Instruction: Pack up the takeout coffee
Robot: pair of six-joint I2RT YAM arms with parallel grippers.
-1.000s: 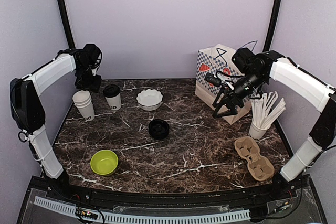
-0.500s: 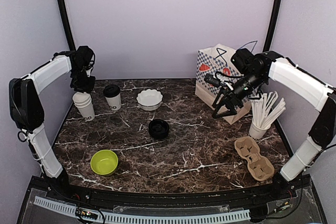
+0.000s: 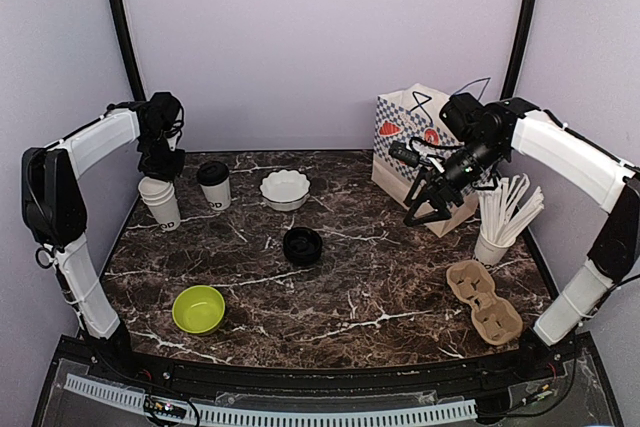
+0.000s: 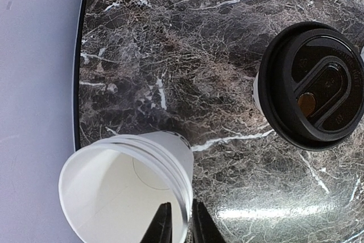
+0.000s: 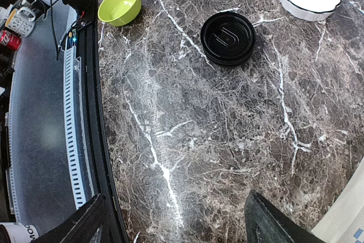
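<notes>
Down went my left gripper [image 3: 160, 169] onto the stack of open paper cups [image 3: 160, 202], just left of the lidded coffee cup [image 3: 214, 185], and its fingers [image 4: 162, 229] began to come together. Now they are closing on the rim of the top cup [image 4: 128, 192], one inside and one outside. My right gripper [image 3: 422, 209] is wide open and holds nothing, far to the right of the lidded coffee cup, up in the air. I think I am taking one cup off the stack. Next I should lift straight up, slowly, so the cups below stay put.
</notes>
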